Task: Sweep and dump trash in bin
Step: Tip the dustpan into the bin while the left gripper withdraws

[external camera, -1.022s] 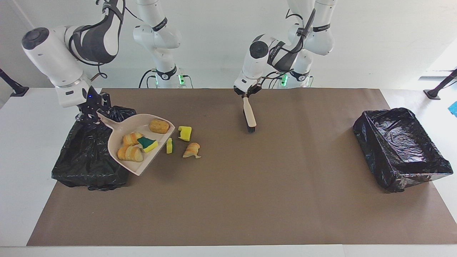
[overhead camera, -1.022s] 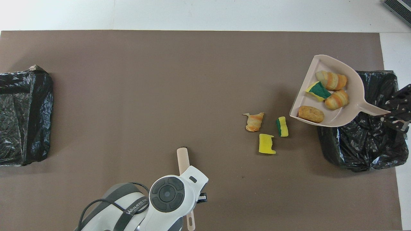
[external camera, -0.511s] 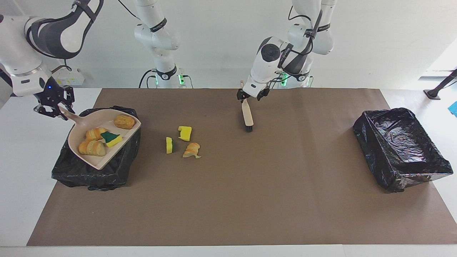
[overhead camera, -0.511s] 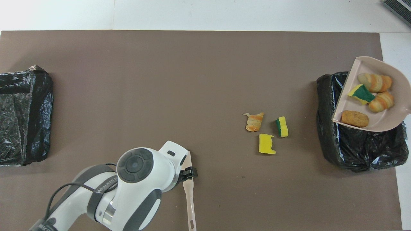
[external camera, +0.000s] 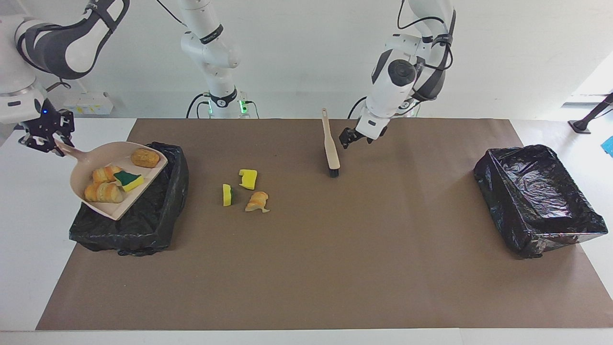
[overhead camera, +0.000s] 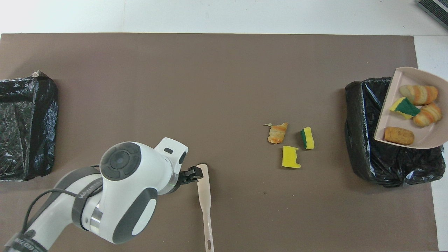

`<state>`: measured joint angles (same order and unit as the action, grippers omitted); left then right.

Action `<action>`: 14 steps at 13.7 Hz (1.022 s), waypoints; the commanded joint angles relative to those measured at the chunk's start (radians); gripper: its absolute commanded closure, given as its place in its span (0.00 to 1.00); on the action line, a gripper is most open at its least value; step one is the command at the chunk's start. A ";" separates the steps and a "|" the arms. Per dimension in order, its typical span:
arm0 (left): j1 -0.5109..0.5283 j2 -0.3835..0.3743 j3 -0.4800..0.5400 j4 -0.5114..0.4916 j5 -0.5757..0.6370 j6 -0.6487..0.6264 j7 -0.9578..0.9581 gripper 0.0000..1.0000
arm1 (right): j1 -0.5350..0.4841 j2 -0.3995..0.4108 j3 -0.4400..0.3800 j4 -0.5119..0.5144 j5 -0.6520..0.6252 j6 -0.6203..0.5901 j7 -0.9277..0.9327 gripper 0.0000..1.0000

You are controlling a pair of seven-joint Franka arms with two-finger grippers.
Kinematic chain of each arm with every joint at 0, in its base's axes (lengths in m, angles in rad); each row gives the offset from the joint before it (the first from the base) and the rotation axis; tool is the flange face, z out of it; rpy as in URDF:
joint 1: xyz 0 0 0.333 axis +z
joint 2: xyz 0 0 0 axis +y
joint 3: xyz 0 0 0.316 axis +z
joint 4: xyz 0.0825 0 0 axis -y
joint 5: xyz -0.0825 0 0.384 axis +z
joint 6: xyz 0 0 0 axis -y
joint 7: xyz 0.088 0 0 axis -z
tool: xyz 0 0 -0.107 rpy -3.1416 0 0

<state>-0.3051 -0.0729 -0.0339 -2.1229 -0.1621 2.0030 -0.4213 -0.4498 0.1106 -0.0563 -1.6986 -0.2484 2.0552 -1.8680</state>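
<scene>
My right gripper is shut on the handle of the beige dustpan, which hangs tilted over the black-lined bin at the right arm's end of the table. In the pan lie several pieces of trash: a bread chunk, two croissant pieces and a green-yellow sponge. On the brown mat lie three more scraps: a green-yellow sponge, a yellow sponge and a croissant piece. The beige brush stands on its bristles. My left gripper is open just beside it.
A second black-lined bin sits at the left arm's end of the table. The overhead view shows the dustpan partly cut off at the edge, over its bin, and the brush beside the left gripper.
The right arm raised the loaded dustpan a little and carried it further over the bin. The left gripper opened, let go of the brush and drew aside toward its own end.
</scene>
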 commanded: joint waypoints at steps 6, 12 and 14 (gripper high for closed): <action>0.240 0.119 -0.014 0.314 0.064 -0.219 0.448 0.00 | 0.075 0.020 0.015 -0.030 -0.354 0.042 0.004 1.00; 0.297 0.114 -0.011 0.530 0.078 -0.433 0.475 0.00 | 0.103 0.018 0.026 -0.038 -0.482 0.049 0.012 1.00; 0.305 0.116 -0.011 0.600 0.081 -0.504 0.475 0.00 | 0.120 0.012 0.026 -0.036 -0.531 0.045 0.004 1.00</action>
<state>-0.0202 0.0270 -0.0339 -1.6010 -0.0993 1.5706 0.0502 -0.3323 0.1427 -0.0394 -1.7171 -0.7254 2.0852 -1.8655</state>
